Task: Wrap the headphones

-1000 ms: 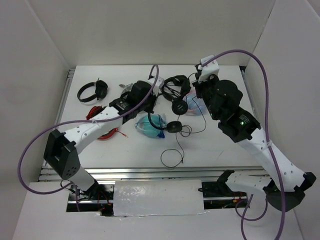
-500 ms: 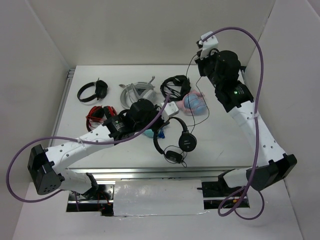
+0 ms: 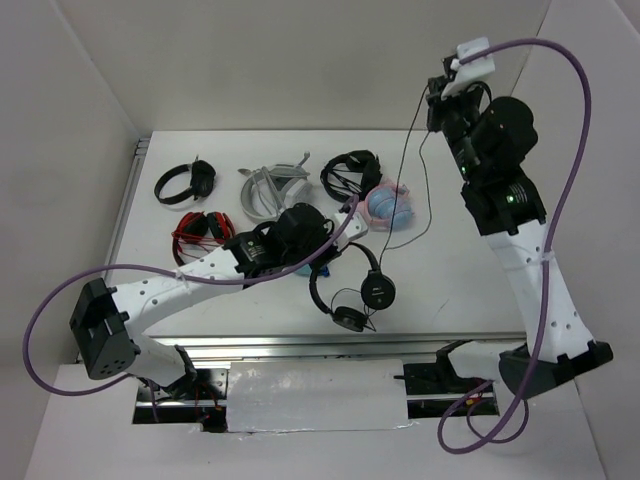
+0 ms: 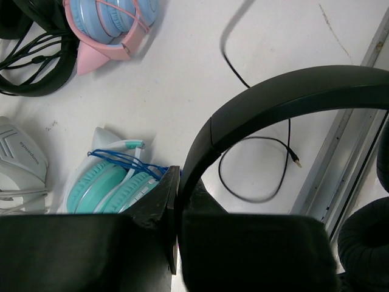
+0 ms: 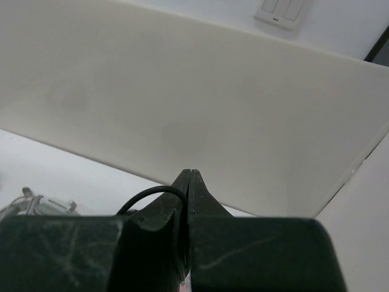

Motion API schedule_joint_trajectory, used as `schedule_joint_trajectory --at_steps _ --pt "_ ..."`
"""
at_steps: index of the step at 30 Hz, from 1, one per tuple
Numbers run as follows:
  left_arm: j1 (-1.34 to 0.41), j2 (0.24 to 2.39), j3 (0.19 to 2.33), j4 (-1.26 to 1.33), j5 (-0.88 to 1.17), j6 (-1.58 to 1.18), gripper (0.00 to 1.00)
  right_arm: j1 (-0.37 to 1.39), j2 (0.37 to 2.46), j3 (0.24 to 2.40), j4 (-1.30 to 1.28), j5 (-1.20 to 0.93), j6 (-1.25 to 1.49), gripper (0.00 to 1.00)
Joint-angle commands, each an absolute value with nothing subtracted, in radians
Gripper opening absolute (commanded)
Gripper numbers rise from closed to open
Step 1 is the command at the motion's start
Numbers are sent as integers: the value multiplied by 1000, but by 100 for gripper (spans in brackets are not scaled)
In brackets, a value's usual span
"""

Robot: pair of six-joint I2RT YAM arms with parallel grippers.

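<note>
The headphones (image 3: 347,290) are a black pair with a thin headband (image 4: 285,97) and two round earcups, near the table's front edge. My left gripper (image 3: 320,258) (image 4: 176,177) is shut on the headband, which arches out from between its jaws. The thin black cable (image 3: 400,175) runs from the headphones up to my right gripper (image 3: 436,100), which is raised high above the table's back right. In the right wrist view the right gripper (image 5: 190,174) is shut on the cable (image 5: 149,194), which loops out to its left. More cable, with the plug (image 4: 296,163), lies on the table.
At the back stand a small black pair (image 3: 186,183), a red-and-black pair (image 3: 200,228), a grey pair (image 3: 272,185), a chunkier black pair (image 3: 350,172) and a pink-and-blue pair (image 3: 388,206). A teal pair (image 4: 112,185) lies beside my left gripper. The table's metal front rail (image 4: 340,164) is close.
My right gripper has risen up and to the right, pulling the cable up, though it still hangs in a slack bend. My left gripper has carried the headphones forward, toward the front edge.
</note>
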State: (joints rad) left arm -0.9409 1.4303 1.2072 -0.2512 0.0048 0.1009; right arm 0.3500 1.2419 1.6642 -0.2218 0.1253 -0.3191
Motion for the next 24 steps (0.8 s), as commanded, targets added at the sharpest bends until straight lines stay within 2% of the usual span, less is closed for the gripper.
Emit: schedule_joint_trajectory --at_steps 1,4,9,14,20,24 --pt "-959 1427 1243 -232 6 87 0 351 1356 1758 -285 164 -325 0" --pt "-966 1433 1239 -248 6 78 0 348 1428 1820 -285 192 -321 0" --pt "-966 1501 1250 -285 -126 11 0 351 1538 1985 -366 216 -299 0" --pt "-928 1604 1316 -348 -198 -153 0 383 1664 2291 -523 290 -290 0" --pt "-830 1759 1566 -566 -400 -368 0 529 1569 2158 -488 478 -365 0" --pt "-758 1844 1683 -684 -471 -443 0 601 1522 2172 -552 511 -356 0"
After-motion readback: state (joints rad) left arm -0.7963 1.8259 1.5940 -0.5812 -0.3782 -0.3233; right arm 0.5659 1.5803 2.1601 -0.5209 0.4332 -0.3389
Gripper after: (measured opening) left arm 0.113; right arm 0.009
